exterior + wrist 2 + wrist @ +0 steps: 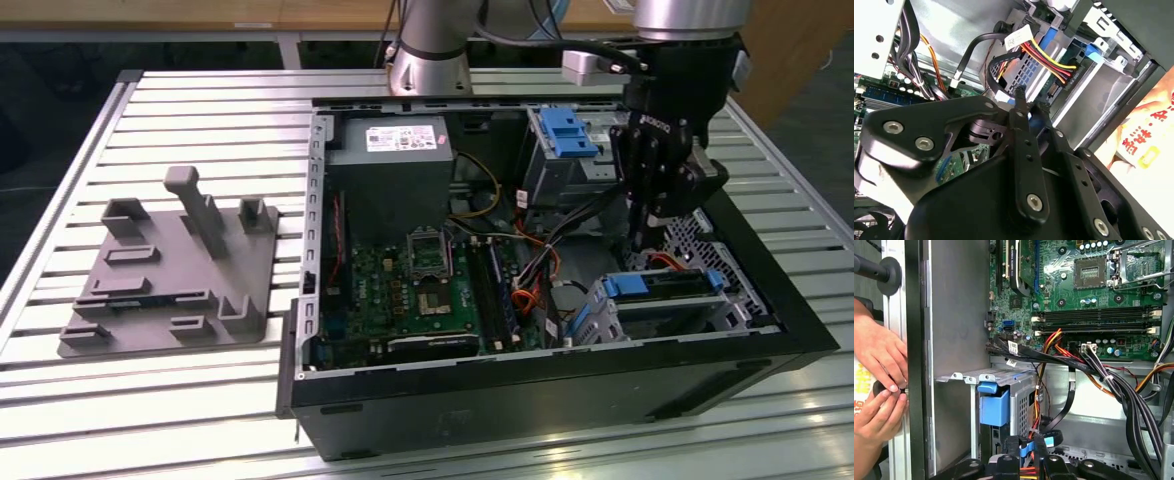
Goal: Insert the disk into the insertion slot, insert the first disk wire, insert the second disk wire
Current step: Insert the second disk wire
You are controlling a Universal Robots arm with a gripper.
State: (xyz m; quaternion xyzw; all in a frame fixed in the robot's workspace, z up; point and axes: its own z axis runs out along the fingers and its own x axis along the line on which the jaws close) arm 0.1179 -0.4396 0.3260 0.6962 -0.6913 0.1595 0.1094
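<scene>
While the gripper point(645, 238) is hanging tip-down just above the insertion slot point(643, 318), its dark body is leaving the cage uncovered in the exterior view. It is not clamped on anything. Its black linkage is blocking much of the second wrist view, so it is hard to make out where the red, yellow and black wire bundle point(1051, 57) is ending beyond its black plug point(1060, 84).

The disk point(661, 288) is sitting inside the slot, at the near corner of the computer case point(534, 385) on the exterior view's right. A black strip of its top is showing between bright blue carrier ends, and the cage walls are hiding its sides.

In the first wrist view a person's hands point(879, 385) are pressing together just outside the case's wall, and the picture's edge is cutting them off. A grey fixture plate point(160, 280) is lying on the slatted table point(200, 100), well apart from the case.
</scene>
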